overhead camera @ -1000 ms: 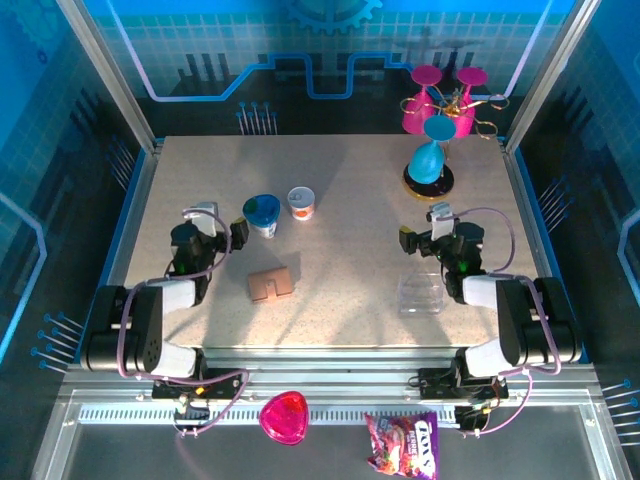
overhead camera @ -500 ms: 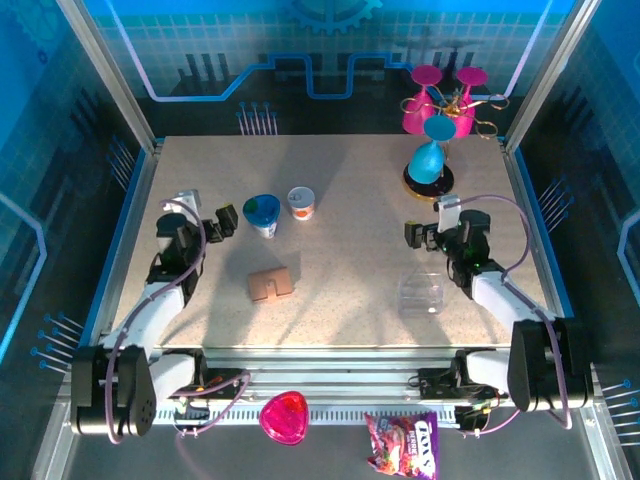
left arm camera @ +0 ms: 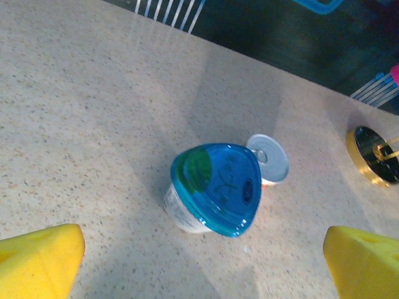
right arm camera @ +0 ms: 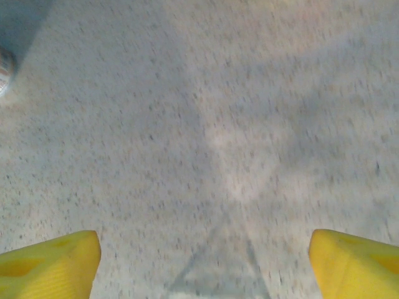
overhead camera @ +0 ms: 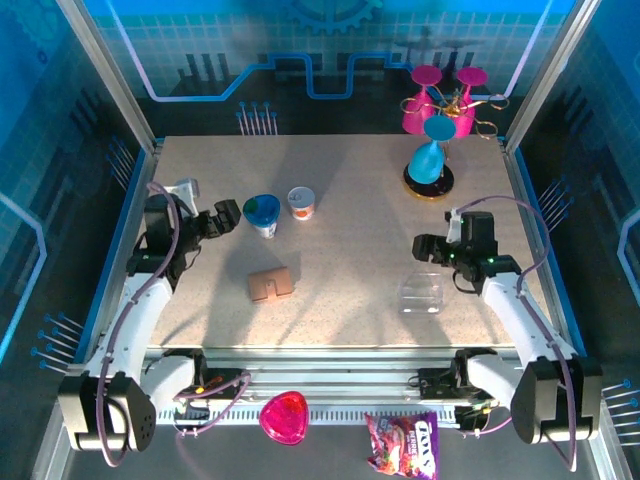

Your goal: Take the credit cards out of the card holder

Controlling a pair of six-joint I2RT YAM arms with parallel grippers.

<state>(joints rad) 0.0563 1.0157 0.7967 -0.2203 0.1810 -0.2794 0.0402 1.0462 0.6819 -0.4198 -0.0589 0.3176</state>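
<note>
The card holder [overhead camera: 271, 285] lies flat on the table [overhead camera: 350, 180], left of centre and towards the near edge. Its long axis runs roughly side to side with a slight tilt. I judge the credit cards are inside it, since it looks folded shut from above.

The left gripper [overhead camera: 228, 215] is the nearer of the two. It hangs just beside the cup with the blue lid [overhead camera: 262, 213] and points right at it. The holder sits closer to the arm bases than that gripper does, and a little further to the right. To reach it I would have to pull back towards myself and inward, and swing the wrist off the cup. In the left wrist view the left gripper [left arm camera: 199, 265] has its yellow pads spread wide. Between them stands the blue-lidded cup [left arm camera: 215, 189], with a small can [left arm camera: 269, 159] just behind it.

The right gripper [overhead camera: 420, 245] is well apart from the holder and faces left across bare table, above the clear plastic box [overhead camera: 421, 294]. In its own wrist view the right gripper [right arm camera: 199, 261] is also parted wide, with speckled tabletop between the pads.

Against a second ago, both arms, already reaching out over the table, have shifted a little. The left wrist has slid outward and farther up the table, so its gripper has drifted slightly away from the holder. The right wrist has shifted right and a little nearer. The holder, cup, can and box have not moved.
</note>
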